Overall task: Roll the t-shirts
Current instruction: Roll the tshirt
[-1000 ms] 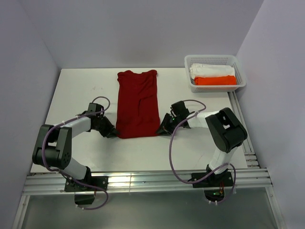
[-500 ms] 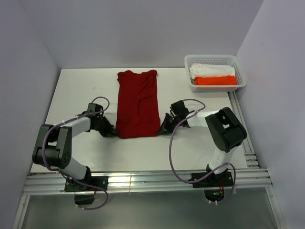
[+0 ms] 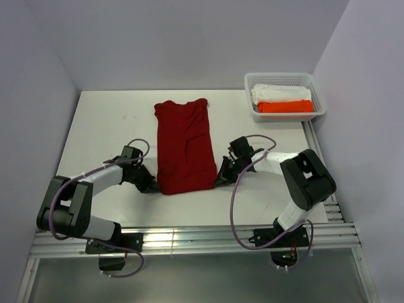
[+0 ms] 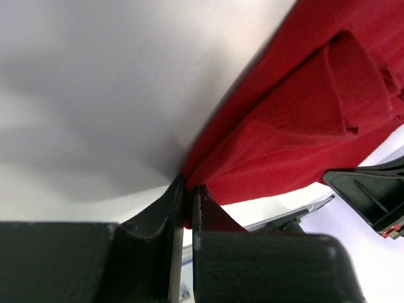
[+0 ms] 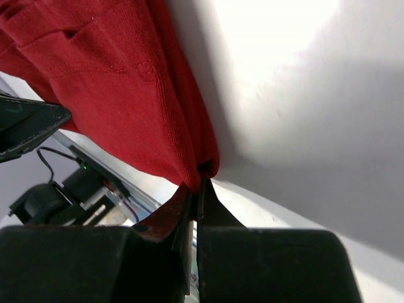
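Though the fingertips show from above, the grip shows clearly only in the wrist views. The left tool (image 4: pixel 188 197) is clenched on a thin edge of the t-shirt (image 3: pixel 183 145), with red cloth showing in the narrow slit between its fingers. The right tool (image 5: pixel 197 189) is clenched the same way, the cloth bunched into a small pucker right at its tips.

The t-shirt lies on the white counter (image 3: pixel 107 126) between the two tools. Its near corners are at their tips, and its length runs away from them toward the far wall. Whether the pinched hem is lifted off the counter cannot be told.

Ahead of the left tool a loose fold rides on top of the cloth, and the garment is cut off at the top and right of that view. A dark part of the opposite arm pokes in at the side of each wrist view. No neck label can be made out.

Beyond the right tool and off to its right, well apart, stands a white basket (image 3: pixel 278 75). It holds a white bundle (image 3: pixel 281 92) and an orange bundle (image 3: pixel 285 106), both partly hidden by the basket wall.
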Controlling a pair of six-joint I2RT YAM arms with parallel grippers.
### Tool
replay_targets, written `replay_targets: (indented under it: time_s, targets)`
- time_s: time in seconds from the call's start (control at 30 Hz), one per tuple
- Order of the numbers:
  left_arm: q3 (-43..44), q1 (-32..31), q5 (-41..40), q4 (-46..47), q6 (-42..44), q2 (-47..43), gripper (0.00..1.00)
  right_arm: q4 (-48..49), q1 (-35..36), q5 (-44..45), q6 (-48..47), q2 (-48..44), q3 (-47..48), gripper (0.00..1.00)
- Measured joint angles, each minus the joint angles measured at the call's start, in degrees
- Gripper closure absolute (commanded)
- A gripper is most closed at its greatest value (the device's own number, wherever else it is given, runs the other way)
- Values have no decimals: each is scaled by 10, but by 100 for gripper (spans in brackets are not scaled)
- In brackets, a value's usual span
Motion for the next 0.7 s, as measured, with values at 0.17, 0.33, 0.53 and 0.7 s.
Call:
replay_targets:
  time_s: [0.17, 0.33, 0.53, 0.7]
  targets:
    - [-10, -12, -4, -61, -25, -38, 100, -70, 0, -3, -24, -22, 8, 100]
    - [4, -13, 1, -104, -48, -44, 100, -144, 1, 0, -46, -26, 64, 100]
    - [88, -8, -2, -165, -53, -11, 100, -213, 1, 7, -72, -14, 158, 100]
    - [129, 22, 4, -188, -55, -4, 100, -253, 0, 10, -89, 25, 221, 100]
